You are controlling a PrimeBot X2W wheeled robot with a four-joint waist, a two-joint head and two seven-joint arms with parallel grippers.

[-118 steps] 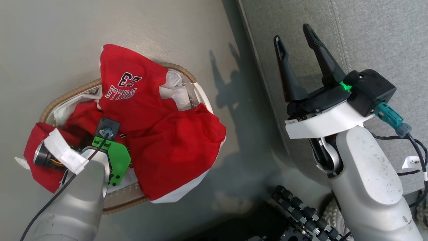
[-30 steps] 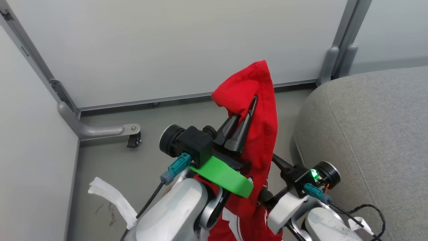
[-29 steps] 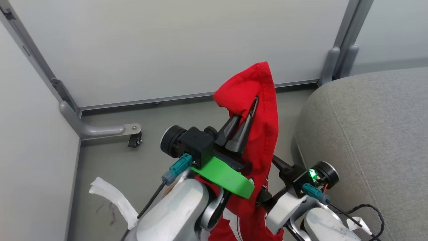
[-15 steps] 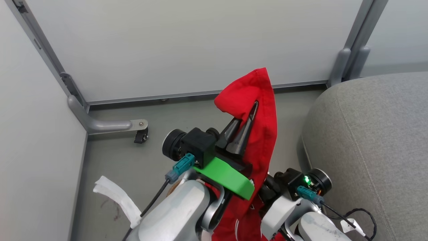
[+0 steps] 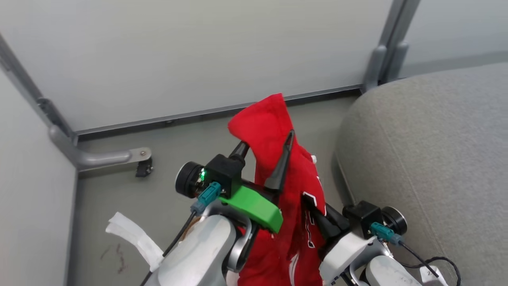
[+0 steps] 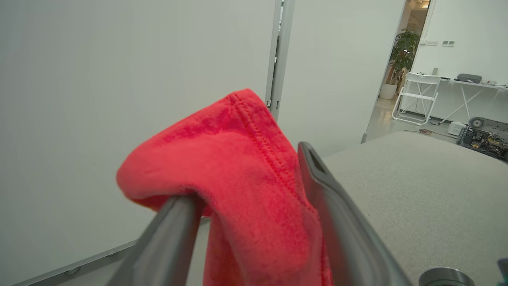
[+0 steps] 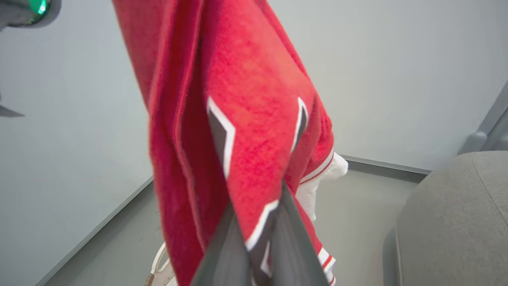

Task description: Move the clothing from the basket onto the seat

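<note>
A red garment (image 5: pixel 274 131) with white-edged lettering hangs in the air to the left of the grey seat (image 5: pixel 428 151). My left gripper (image 5: pixel 266 139) stands open, its two fingers spread, and the cloth's top fold drapes over one finger and sags between them (image 6: pixel 246 174). Lower down, my right gripper (image 5: pixel 311 206) is shut on the same garment (image 7: pixel 254 119), fingers pinched together (image 7: pixel 258 234) at the printed part. The seat's rounded corner (image 7: pixel 452 222) lies just right of the hanging cloth. A sliver of the basket's white handle and brown rim (image 7: pixel 156 266) shows far below.
Pale wall panels (image 5: pixel 190 51) close off the back and left, with a metal post foot and caster (image 5: pixel 139 161) on the grey floor (image 5: pixel 131 198). In the left wrist view, the seat's broad top (image 6: pixel 416 182) stretches right toward a white folding chair (image 6: pixel 416 95).
My left gripper's fingers have spread apart from shut to open, the red garment still draped on them. The right gripper has clamped lower on it. The head camera has shifted.
</note>
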